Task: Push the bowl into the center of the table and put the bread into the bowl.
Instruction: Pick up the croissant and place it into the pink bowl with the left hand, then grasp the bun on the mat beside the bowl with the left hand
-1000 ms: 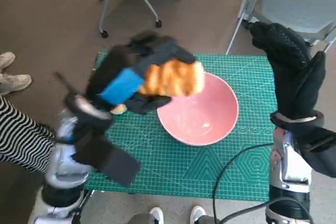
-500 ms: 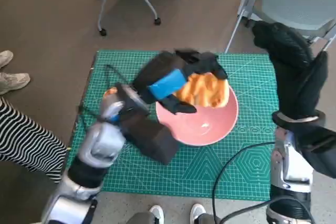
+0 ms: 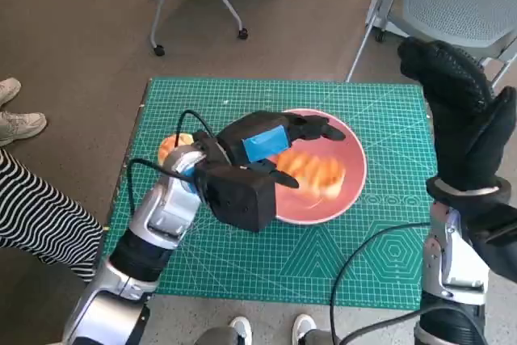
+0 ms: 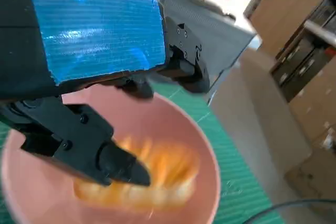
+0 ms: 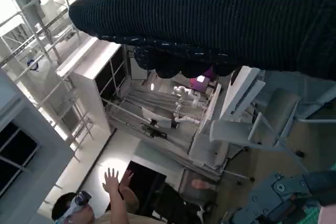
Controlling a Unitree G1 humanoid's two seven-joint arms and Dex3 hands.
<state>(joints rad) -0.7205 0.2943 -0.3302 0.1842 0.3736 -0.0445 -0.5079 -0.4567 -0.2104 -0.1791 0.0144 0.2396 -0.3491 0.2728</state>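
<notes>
**A:** Head view check: where's the golden, ridged loaf of bread (image 3: 311, 174) relative to the left hand (image 3: 266, 141)? Is it let go yet?

**B:** Looks like it. The bread sits in the glossy pink round bowl (image 3: 351, 163), just under the black fingers (image 3: 319, 128), and they're spread out over it rather than wrapped around it. Its long axis runs roughly across the bowl, slightly slanted, about in line with the way the fingers reach. The left wrist view backs that up: fingers (image 4: 100, 153) apart and hovering over an orange blur inside the bowl. It's blurry though, so I can't swear nothing's brushing it.

**A:** And the gloved one?

**B:** The right hand (image 3: 456, 115) is raised well off to the side, past the bowl's far edge from the left fingers. It's holding nothing, fingers loosely extended. The left hand is way closer.

**A:** Anything else in the bowl?

**B:** Just the bread. The bowl is on the green gridded cutting mat covering the table (image 3: 242, 264), about mid-table. There's also a small orange thing (image 3: 170, 147) back by the left wrist, on the mat, outside the bowl.
</notes>
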